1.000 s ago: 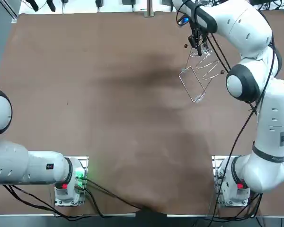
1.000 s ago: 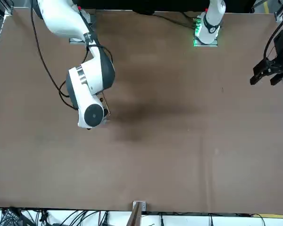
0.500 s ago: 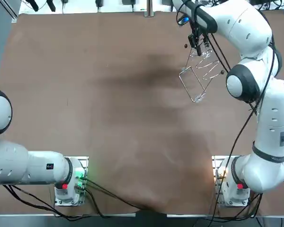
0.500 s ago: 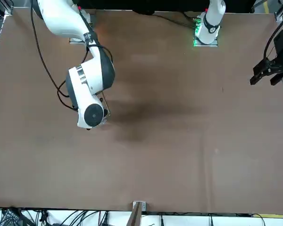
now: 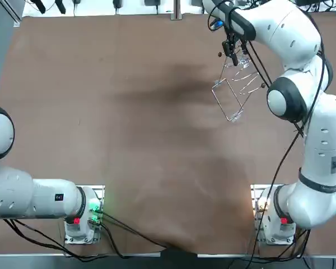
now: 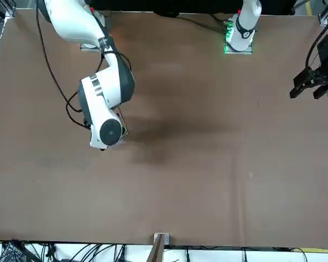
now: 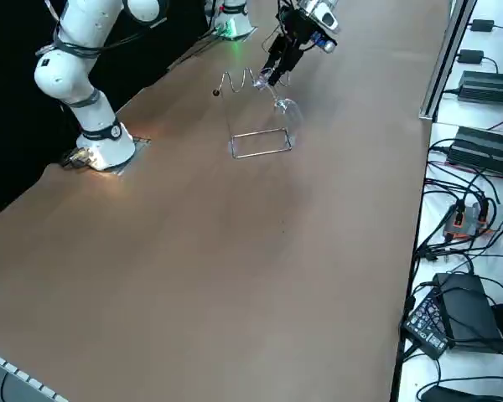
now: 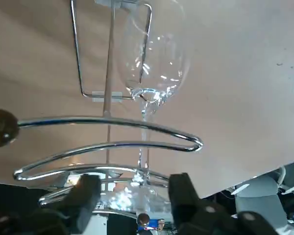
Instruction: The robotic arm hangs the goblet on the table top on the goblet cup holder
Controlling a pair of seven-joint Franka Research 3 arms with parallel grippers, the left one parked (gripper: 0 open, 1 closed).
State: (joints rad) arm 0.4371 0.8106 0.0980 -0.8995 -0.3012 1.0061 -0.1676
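Glass goblet (image 8: pixel 154 63) front-hidden; right gripper (image 8: pixel 134 185) above.

A brown table (image 5: pixel 129 140) carries a small metal bracket (image 6: pixel 160 239) at its far edge, with tangled cables (image 6: pixel 27 252) beyond and black power adapters (image 7: pixel 489 86) alongside.

Showing the right arm (image 5: pixel 319 145) in glossy white shells, parting at black joint bands. Trailing a black cable (image 5: pixel 285 162) from the wrist to the silver base plate (image 5: pixel 256 193), bearing a red dot. Glowing blue at the wrist, ending in the dark right gripper (image 5: pixel 233 57), hanging over the table's (image 5: pixel 129 140) far side.
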